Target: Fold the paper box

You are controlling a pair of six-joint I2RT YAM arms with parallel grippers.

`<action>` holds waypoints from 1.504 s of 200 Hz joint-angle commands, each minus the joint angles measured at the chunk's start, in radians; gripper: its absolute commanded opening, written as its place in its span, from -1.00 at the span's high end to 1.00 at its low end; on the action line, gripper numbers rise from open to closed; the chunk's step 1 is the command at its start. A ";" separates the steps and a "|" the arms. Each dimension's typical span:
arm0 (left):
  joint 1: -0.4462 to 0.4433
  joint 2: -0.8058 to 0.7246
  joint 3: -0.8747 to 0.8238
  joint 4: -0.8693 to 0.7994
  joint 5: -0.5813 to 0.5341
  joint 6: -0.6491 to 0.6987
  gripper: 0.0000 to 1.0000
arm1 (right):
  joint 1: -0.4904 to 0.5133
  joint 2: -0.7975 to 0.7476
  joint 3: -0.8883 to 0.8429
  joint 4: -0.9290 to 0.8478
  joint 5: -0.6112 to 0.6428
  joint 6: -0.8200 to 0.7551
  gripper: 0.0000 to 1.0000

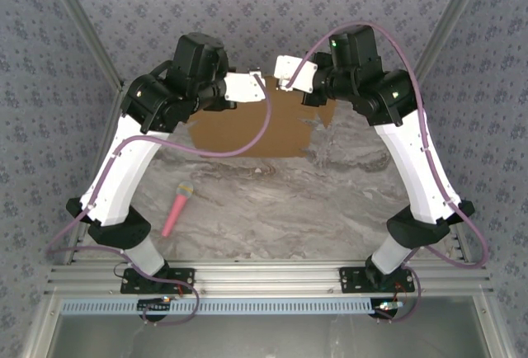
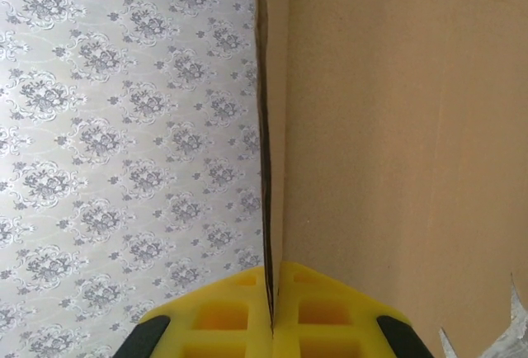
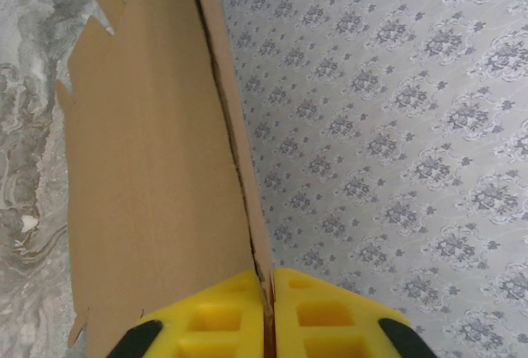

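Paper box, plain brown cardboard, upper centre of the top view, held up over the far part of the marble desk between the two arm heads; its far edge is raised and pinched from both ends. Left wrist view: cardboard fills the right half of the frame, thin edge running straight down into the left pincer, yellow fingers clenched on that edge at bottom centre. Right wrist view: notched sheet on the left half, edge slanting down into the right pincer, also clenched on the cardboard, bottom centre. More yellow fingers sit at the top edge of that frame on the same flap. Patterned wall behind. Pink stick lies on the desk lower left, well apart from the box. Purple cable drapes over the cardboard.
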 commanded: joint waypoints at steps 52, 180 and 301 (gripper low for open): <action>0.040 -0.092 -0.001 0.069 0.128 -0.103 -0.17 | -0.096 -0.106 -0.129 0.028 -0.120 0.038 1.00; 0.685 -0.338 -0.571 0.499 0.920 -0.596 -0.73 | -0.363 -0.326 -0.385 0.153 -0.396 0.218 1.00; 0.720 -0.151 -0.434 0.459 1.266 -0.614 0.17 | -0.434 -0.371 -0.471 0.229 -0.523 0.256 1.00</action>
